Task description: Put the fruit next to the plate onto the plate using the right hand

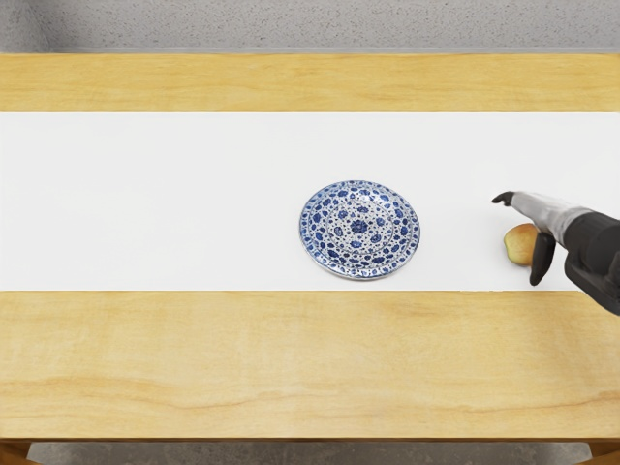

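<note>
Our right hand [550,221] comes in from three o'clock over the wooden table [291,368], fingers spread and gripping nothing, one pointing toward nine, another hanging toward six. The yellow-orange fruit [518,243] lies on the white runner [145,194], partly behind that hand, at three o'clock from the blue-patterned plate [329,208] and well apart from it.

The right robot hand [545,221] hides part of the fruit [517,243]; its arm [597,248] runs past the picture's edge.
</note>
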Available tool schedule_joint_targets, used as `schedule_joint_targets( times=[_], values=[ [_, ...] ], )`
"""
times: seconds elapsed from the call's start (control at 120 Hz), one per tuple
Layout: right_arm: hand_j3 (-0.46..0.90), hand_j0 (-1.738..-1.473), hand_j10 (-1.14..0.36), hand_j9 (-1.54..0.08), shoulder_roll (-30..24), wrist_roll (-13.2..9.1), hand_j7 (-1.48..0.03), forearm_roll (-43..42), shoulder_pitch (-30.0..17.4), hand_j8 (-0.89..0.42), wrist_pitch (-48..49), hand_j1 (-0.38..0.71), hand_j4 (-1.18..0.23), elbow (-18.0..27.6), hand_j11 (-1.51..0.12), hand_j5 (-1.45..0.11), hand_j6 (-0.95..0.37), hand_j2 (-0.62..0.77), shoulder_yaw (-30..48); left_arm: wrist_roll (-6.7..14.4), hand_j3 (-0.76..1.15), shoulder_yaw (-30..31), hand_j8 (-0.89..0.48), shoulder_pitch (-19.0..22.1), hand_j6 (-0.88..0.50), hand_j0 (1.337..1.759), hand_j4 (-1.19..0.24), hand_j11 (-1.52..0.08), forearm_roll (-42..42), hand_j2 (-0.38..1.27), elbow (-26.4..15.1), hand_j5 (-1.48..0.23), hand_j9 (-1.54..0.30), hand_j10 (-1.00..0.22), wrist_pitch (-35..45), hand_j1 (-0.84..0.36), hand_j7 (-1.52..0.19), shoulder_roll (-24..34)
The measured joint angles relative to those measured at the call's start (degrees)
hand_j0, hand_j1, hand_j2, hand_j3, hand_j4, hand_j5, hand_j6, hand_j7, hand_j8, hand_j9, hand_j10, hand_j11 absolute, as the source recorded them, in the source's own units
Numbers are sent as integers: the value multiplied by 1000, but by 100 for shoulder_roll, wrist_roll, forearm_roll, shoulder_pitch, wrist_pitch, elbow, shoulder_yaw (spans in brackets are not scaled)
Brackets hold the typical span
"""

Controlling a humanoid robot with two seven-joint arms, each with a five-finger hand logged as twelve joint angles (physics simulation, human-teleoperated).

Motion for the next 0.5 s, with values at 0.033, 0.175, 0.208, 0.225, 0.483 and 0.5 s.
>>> schedule_joint_targets(
  times=[0.033, 0.175, 0.208, 0.225, 0.483, 0.5],
  values=[
    [0, -1658, -170, -214, 1, 0, -213, -29, -32, -172, -32, -155, -171, -15, -214, -214, -174, -29, -2, 0, 0, 0, -245, 0, -245, 1658, -245, -318, 0, 49, 0, -318, -318, -245, 0, 55, -318, 0],
    [0, -1658, -200, -253, 77, 0, -252, -149, -109, -202, -95, -119, -201, -139, -253, -254, -204, -35, -6, 0, 0, 1, -245, 0, -245, 1658, -245, -318, 0, 49, -1, -318, -318, -245, 0, 55, -318, 0],
    [0, -1658, -211, -267, 116, 0, -267, -171, -125, -213, -103, -106, -212, -176, -267, -268, -215, -37, -4, 0, 0, 2, -245, 0, -245, 1658, -245, -318, 0, 49, -1, -318, -318, -245, 0, 55, -318, 0],
    [0, -1658, -216, -274, 132, 0, -273, -180, -131, -218, -107, -100, -217, -194, -273, -274, -220, -38, -3, 0, 0, 2, -245, 0, -245, 1658, -245, -318, 0, 49, -1, -318, -318, -245, 0, 55, -318, 0],
    [0, -1658, -353, -452, 212, 0, -451, -225, -189, -354, -121, 64, -354, -341, -452, -452, -356, -65, 1, 0, 0, 2, -245, 0, -245, 1658, -245, -318, 0, 49, -1, -318, -318, -245, 0, 55, -318, 0],
    [0, -1658, -361, -463, 214, 0, -462, -226, -195, -363, -124, 74, -362, -346, -463, -464, -365, -66, 1, 0, 0, 1, -245, 0, -245, 1658, -245, -318, 0, 49, 0, -318, -318, -245, 0, 55, -318, 0]
  ],
)
